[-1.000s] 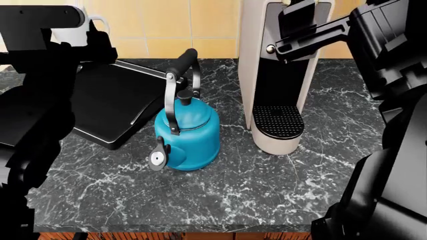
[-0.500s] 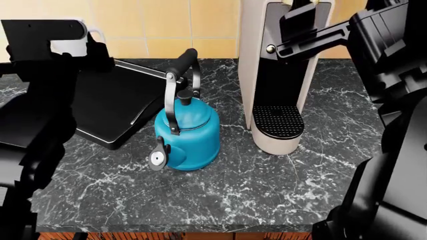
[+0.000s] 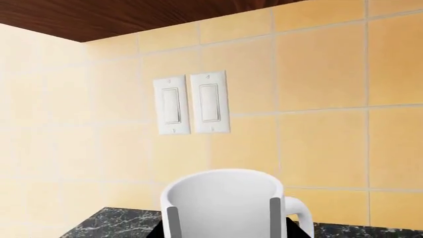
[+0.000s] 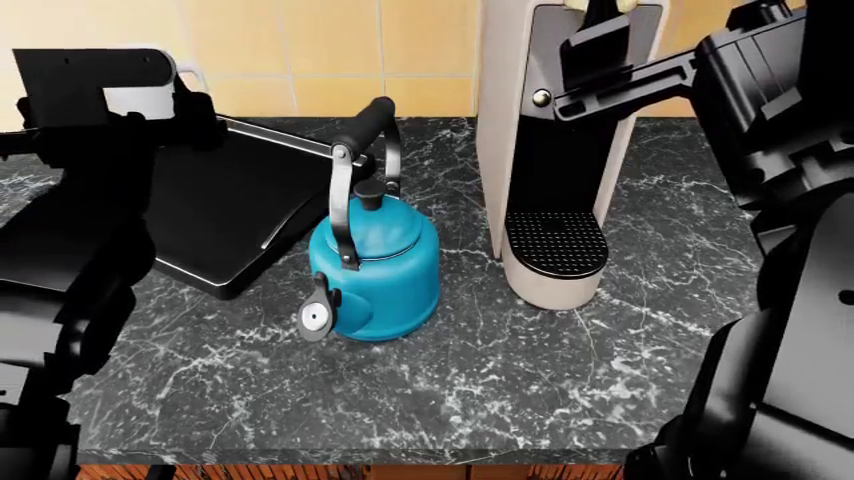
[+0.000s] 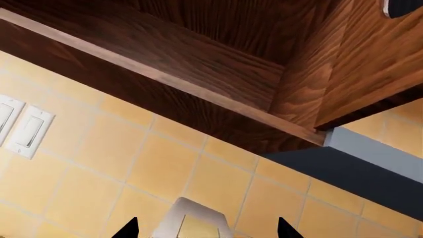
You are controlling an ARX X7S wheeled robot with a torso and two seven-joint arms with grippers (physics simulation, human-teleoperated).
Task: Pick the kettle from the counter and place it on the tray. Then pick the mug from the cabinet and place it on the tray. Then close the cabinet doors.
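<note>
On the counter (image 4: 441, 390): the kettle (image 4: 378, 262) stood upright beside the tray (image 4: 214, 205), not yet on it, spout toward the camera.
Mug (image 3: 225, 204): white, seated between the left gripper (image 3: 223, 218) fingers; in the head view it showed only as a white patch behind the left arm, above the tray's far end.
Left fingers: closed onto the mug's sides, one grey pad on each flank.
Right gripper (image 5: 206, 228): raised near the coffee machine (image 4: 561, 150); only two dark fingertips showed, set apart, nothing between them.
Kettle handling: likely rigid and fairly heavy, the rounded glossy body probably slippery; the tall arched handle looked the sound place to grip, near its top.
Mug handling: judged light, stiff and breakable, smooth-walled; a side pinch should do if kept level.
Hidden: the mug's base and whether it touched the tray could not be told.
Cut off: the tray's left end lay behind the left arm; the cabinet (image 5: 264, 64) showed only as a wooden underside, its doors not made out.
</note>
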